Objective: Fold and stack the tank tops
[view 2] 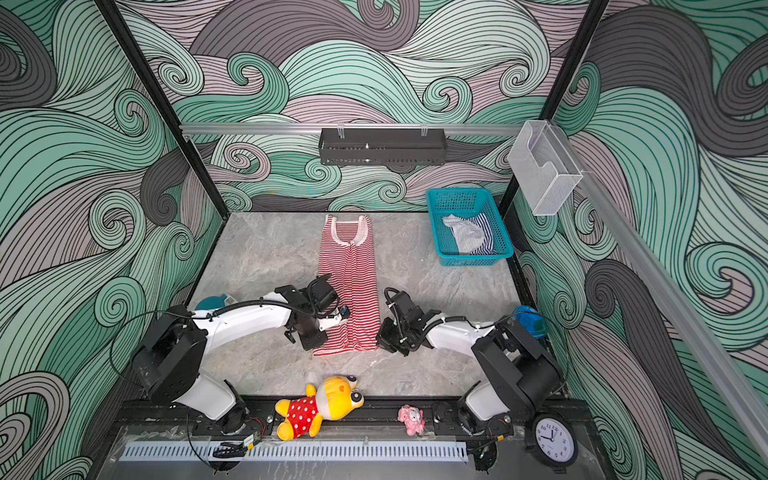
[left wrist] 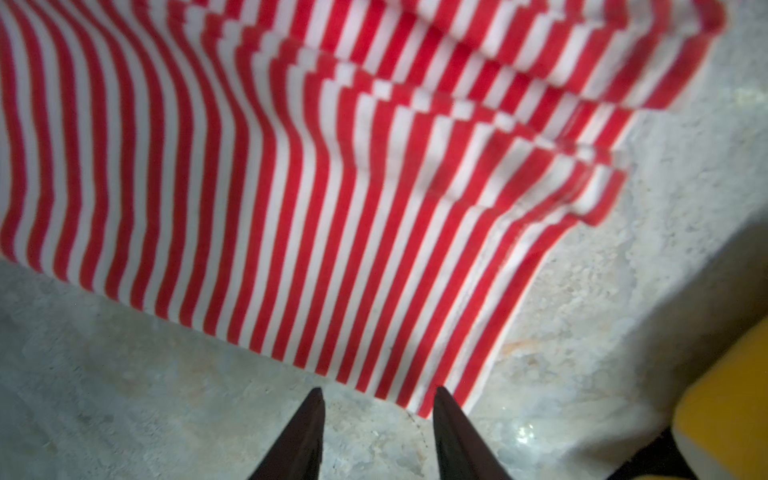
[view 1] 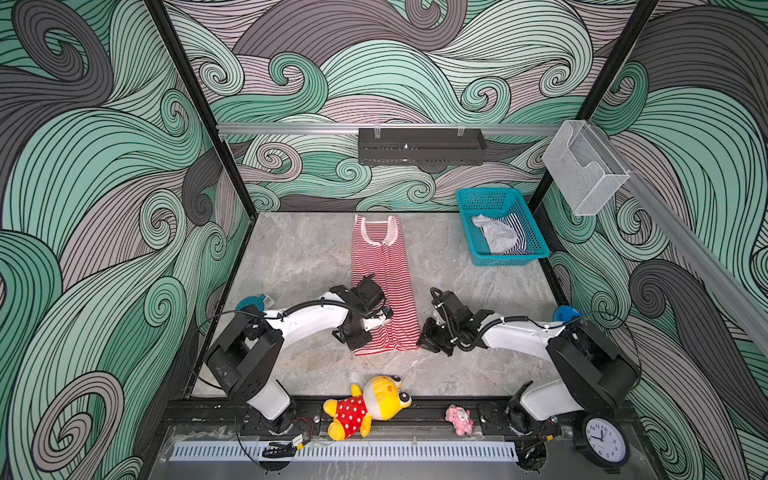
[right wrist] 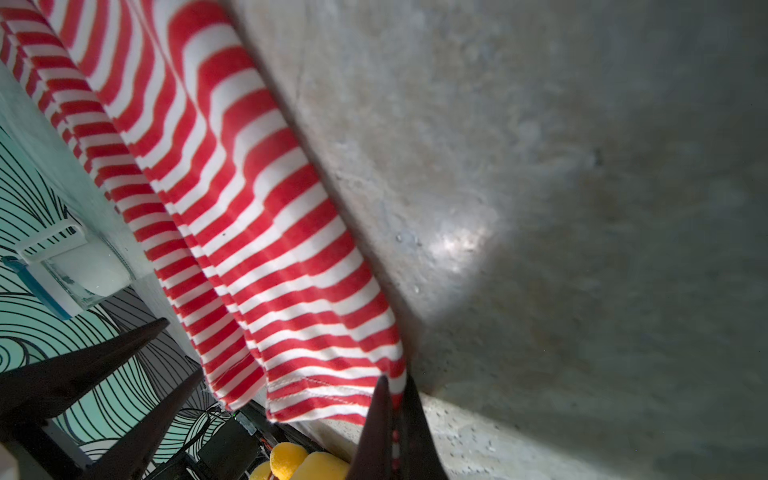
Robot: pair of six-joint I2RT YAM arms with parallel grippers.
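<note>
right claw (right wrist: 397, 388) pinched tight on the hem of the red-and-white striped knit tank top (right wrist: 266, 232), left claw (left wrist: 379, 399) half-open, holding nothing.

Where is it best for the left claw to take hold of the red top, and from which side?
By its near left hem corner, coming low from the left edge. The red top lies flat, folded narrow; that corner lies just ahead of the open left claw, and the right claw pinches the other hem corner.

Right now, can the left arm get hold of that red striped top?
Probably yes: the left hand is open right at a hem corner of the red striped top, with only bare table around it.
</note>
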